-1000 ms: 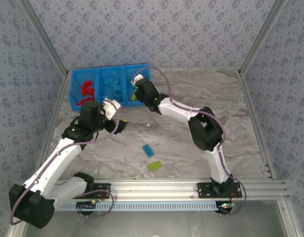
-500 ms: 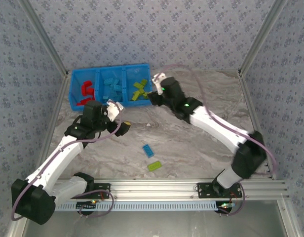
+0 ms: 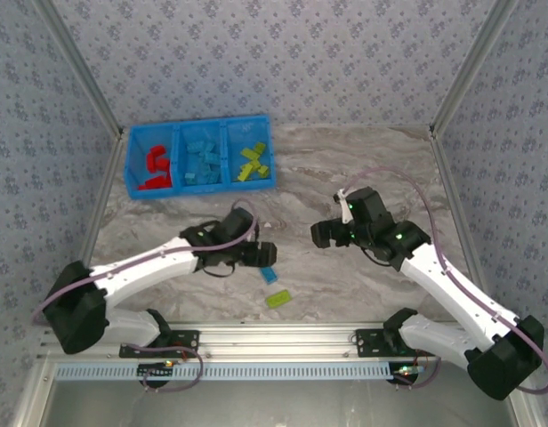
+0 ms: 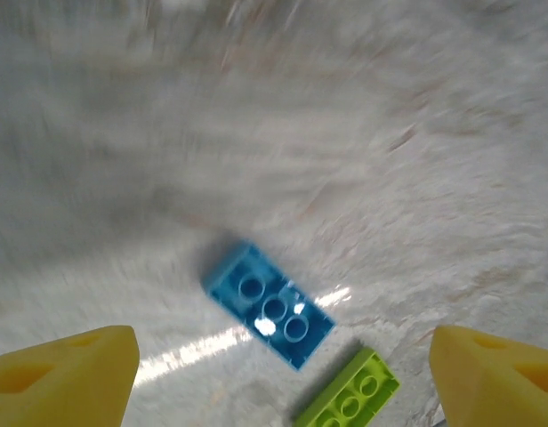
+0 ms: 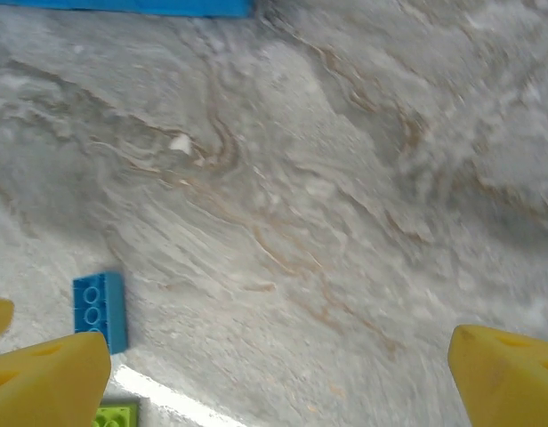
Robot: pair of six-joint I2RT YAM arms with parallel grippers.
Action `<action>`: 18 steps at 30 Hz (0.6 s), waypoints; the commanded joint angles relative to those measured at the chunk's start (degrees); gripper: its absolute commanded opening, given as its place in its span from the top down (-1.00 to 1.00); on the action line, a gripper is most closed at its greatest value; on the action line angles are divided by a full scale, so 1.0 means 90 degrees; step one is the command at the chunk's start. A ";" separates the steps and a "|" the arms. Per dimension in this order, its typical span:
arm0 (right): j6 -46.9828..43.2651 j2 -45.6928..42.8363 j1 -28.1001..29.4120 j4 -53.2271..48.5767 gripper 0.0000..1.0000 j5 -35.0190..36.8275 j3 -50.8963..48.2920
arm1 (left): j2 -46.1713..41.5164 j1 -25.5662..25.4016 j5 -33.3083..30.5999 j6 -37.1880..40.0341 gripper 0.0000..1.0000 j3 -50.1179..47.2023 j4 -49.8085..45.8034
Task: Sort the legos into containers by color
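Left gripper (image 3: 261, 253) spread wide, poised over the light blue brick (image 4: 268, 305); I judge its long axis diagonal to the opening.

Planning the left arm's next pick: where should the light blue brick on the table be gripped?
Pinch the light blue brick across its two long sides, from straight above. It lies flat, diagonal in the left wrist view, so turn the wrist to match.
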 commanded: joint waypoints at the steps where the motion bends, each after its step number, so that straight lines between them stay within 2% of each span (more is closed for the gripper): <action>1: 0.0431 -0.0168 -0.0397 -0.0141 -1.00 -0.0338 -0.0065 | 0.0563 -0.0398 -0.0642 -0.1992 -0.70 0.0268 -0.0188; 6: 0.0446 -0.0124 -0.0768 -0.0161 -1.00 -0.0777 -0.0086 | 0.1474 -0.0416 -0.0515 -0.2171 -0.69 0.0736 -0.0792; 11: 0.0577 -0.0133 -0.0781 -0.0089 -1.00 -0.0878 -0.0172 | 0.2021 -0.0368 -0.0289 -0.1817 -0.64 0.1022 -0.0495; 14: 0.0607 -0.0145 -0.0782 -0.0186 -1.00 -0.0918 -0.0174 | 0.2414 -0.0309 -0.0029 -0.1592 -0.46 0.1250 -0.0686; 18: 0.0459 -0.0081 -0.0792 -0.0506 -1.00 -0.1287 -0.0108 | 0.2497 -0.0281 -0.0081 -0.1491 -0.13 0.1239 -0.0815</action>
